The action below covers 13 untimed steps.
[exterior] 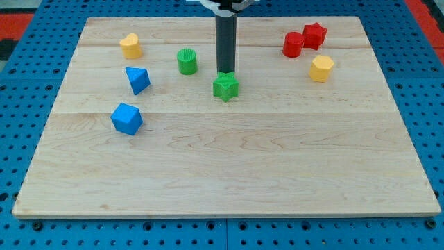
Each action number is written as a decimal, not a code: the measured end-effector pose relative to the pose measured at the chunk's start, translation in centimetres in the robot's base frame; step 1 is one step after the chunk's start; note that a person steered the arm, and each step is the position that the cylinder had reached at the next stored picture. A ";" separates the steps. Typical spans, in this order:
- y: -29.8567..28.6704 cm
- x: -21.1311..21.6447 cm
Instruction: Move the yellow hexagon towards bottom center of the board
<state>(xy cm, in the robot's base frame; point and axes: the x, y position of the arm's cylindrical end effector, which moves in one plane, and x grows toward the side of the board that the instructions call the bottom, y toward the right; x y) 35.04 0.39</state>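
The yellow hexagon (pixel 321 68) lies at the board's upper right, below two red blocks. My tip (pixel 226 71) is at the upper middle of the board, far to the left of the hexagon. It stands right behind a green star-shaped block (pixel 225 87), touching or nearly touching that block's top edge. The dark rod rises straight up from the tip and out of the view's top.
A red cylinder (pixel 293 44) and a red star (pixel 314 35) sit above the hexagon. A green cylinder (pixel 186 61) is left of the rod. A second yellow block (pixel 130 46), a blue triangle (pixel 137 80) and a blue cube-like block (pixel 126 118) are at left. The wooden board (pixel 229 180) lies on a blue pegboard.
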 end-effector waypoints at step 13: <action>11.2 4.6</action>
<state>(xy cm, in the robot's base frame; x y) 39.63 11.63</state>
